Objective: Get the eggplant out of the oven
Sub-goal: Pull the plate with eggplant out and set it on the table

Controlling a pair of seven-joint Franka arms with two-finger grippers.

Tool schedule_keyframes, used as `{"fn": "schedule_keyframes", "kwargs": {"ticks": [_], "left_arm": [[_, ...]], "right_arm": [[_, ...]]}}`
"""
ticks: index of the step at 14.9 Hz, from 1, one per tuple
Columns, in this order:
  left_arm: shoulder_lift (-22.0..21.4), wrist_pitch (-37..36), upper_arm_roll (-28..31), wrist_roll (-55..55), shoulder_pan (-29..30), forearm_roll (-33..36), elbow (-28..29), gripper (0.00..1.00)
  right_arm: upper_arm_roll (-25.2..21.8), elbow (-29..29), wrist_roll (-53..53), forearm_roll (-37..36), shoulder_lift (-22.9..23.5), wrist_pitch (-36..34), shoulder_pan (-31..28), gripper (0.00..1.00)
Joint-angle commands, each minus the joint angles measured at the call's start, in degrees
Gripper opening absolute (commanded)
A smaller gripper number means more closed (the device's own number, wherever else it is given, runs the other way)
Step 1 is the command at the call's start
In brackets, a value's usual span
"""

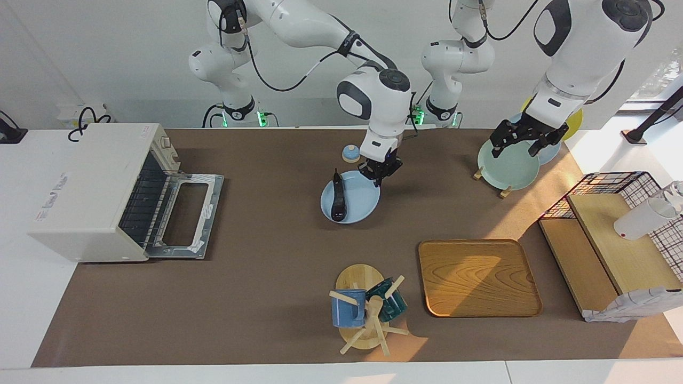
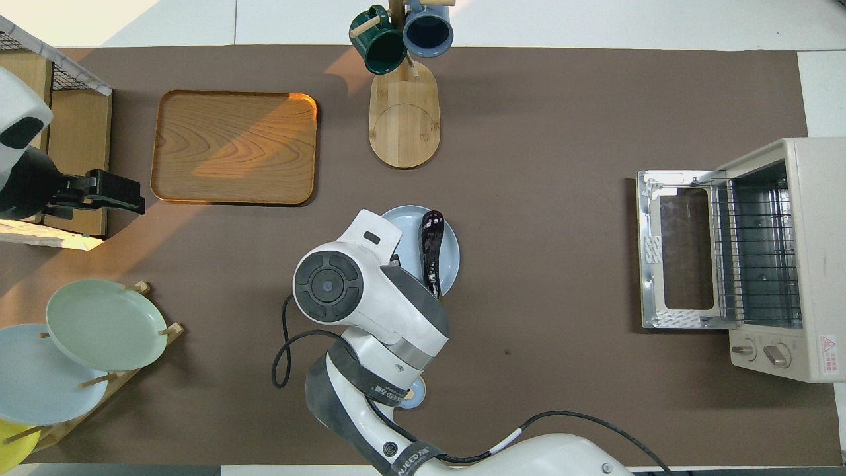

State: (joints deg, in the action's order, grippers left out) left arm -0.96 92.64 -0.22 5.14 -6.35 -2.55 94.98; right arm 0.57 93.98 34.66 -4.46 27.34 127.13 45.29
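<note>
The table (image 1: 267, 277) is spread wide under the right gripper (image 1: 380, 174), and it is well off toward the right arm's end from that gripper that the toaster oven (image 1: 88, 192) is found, its drop-down door (image 1: 184, 216) lying open and flat, the wire rack bare. Under the gripper a light blue plate (image 1: 358, 205) is carried, pinched at the rim by clenched fingertips, over the middle of the table. On that plate, at the edge away from the grip, the eggplant (image 1: 337, 200) is lying lengthwise, stem end toward the robots; in the overhead view the eggplant (image 2: 431, 248) is seen beside the wrist, on the plate (image 2: 452, 261).

So the eggplant is judged to be clear of the oven, and what is in hand is the set-down. The plate should be kept level, since a glossy, curved vegetable can be expected to roll toward a lowered edge. A slow descent is called for, the underside to be settled flat on the table before the rim is let go. The small blue-domed bell (image 1: 350, 153), near the gripper on the robots' side, should be given room.

The left gripper (image 1: 525, 137) is held wide open near the wooden shelf, waiting.
</note>
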Motion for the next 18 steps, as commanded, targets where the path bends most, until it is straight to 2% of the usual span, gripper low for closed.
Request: {"fn": "schedule_keyframes", "kwargs": {"ticks": [1,3,4,5,6,9,11,14,16,18], "left_arm": [[-0.01,1.05,-0.13,-0.22,0.2,1.15,0.2,1.0],[-0.09,1.66,-0.22,-0.31,0.2,1.15,0.46,1.0],[-0.09,1.84,-0.13,-0.57,0.28,1.15,0.73,1.0],[-0.09,1.93,-0.13,-0.57,0.2,1.15,0.73,1.0],[-0.09,1.93,-0.13,-0.57,0.2,1.15,0.73,1.0],[-0.09,2.1,-0.22,-0.49,-0.16,1.06,0.73,1.0],[-0.18,3.15,-0.3,-0.22,-0.16,0.97,1.08,1.0],[-0.09,3.42,-0.39,0.04,-0.85,0.62,1.43,1.0],[0.43,4.38,-0.3,0.56,-2.78,-0.17,1.87,1.0],[0.87,6.66,-0.3,3.28,-5.68,-1.57,3.1,1.0]], "right_arm": [[0.13,6.37,-0.82,1.64,-2.29,7.93,-0.38,0.0],[0.13,6.92,-0.73,5.58,-2.29,10.42,-0.47,0.0],[0.04,6.57,-0.91,6.91,-2.2,10.68,-0.91,0.21],[0.04,5.96,-0.91,7.01,-2.2,10.68,-1.26,0.38],[0.04,4.82,-1.0,7.09,-2.12,9.99,-1.52,0.44],[0.04,2.35,-3.09,7.01,-3.07,5.08,-4.76,0.46],[-0.13,2.08,-7.31,6.66,-5.27,-0.54,-7.4,0.42],[-0.48,2.96,-13.2,5.17,-9.31,-10.64,-13.72,0.14],[-0.48,4.01,-15.93,-1.73,-11.16,-16.97,-17.42,0.0],[-0.4,9.17,-18.83,-6.69,-13.61,-17.97,-21.89,0.0]]}}
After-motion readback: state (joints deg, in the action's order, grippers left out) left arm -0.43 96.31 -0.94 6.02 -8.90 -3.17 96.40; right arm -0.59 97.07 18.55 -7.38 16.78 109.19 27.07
